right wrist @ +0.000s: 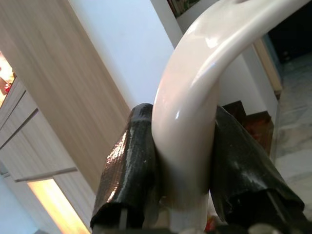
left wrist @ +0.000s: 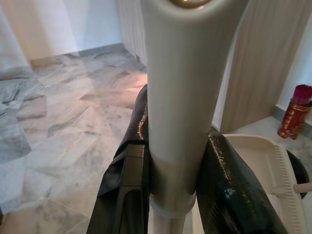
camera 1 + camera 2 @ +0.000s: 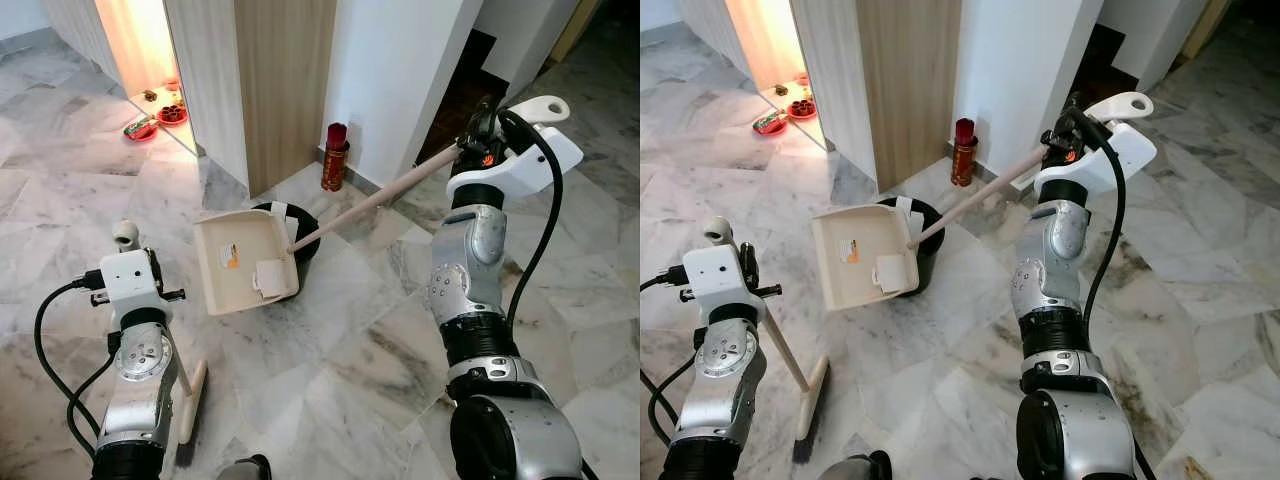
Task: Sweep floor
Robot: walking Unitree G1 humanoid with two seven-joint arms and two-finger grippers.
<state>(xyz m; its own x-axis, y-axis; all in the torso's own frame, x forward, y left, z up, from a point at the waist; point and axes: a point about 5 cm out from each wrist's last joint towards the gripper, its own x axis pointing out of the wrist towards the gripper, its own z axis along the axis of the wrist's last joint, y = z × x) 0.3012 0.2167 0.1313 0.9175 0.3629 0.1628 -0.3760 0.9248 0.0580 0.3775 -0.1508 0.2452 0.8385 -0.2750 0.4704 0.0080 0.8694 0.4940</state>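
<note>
A cream dustpan [image 3: 240, 262] hangs tilted over a black bin [image 3: 303, 243], with a white scrap of paper [image 3: 270, 278] at its lower edge. Its long cream handle [image 3: 380, 195] slopes up to my right gripper [image 3: 478, 138], which is shut on the handle's curved end [image 1: 190, 97]. At the lower left, a cream broom head [image 3: 810, 402] rests on the marble floor. The broom's handle [image 3: 780, 345] rises to my left gripper [image 3: 128, 245]. In the left wrist view the black fingers [image 2: 132, 165] clamp the broom handle [image 2: 178, 97].
A red canister [image 3: 334, 157] stands against the white wall behind the bin. A wooden cabinet panel [image 3: 280, 90] is to its left, with red dishes [image 3: 160, 115] in a lit alcove. A dark doorway [image 3: 465, 85] lies at the back right. Marble floor [image 3: 350, 350] spreads between my arms.
</note>
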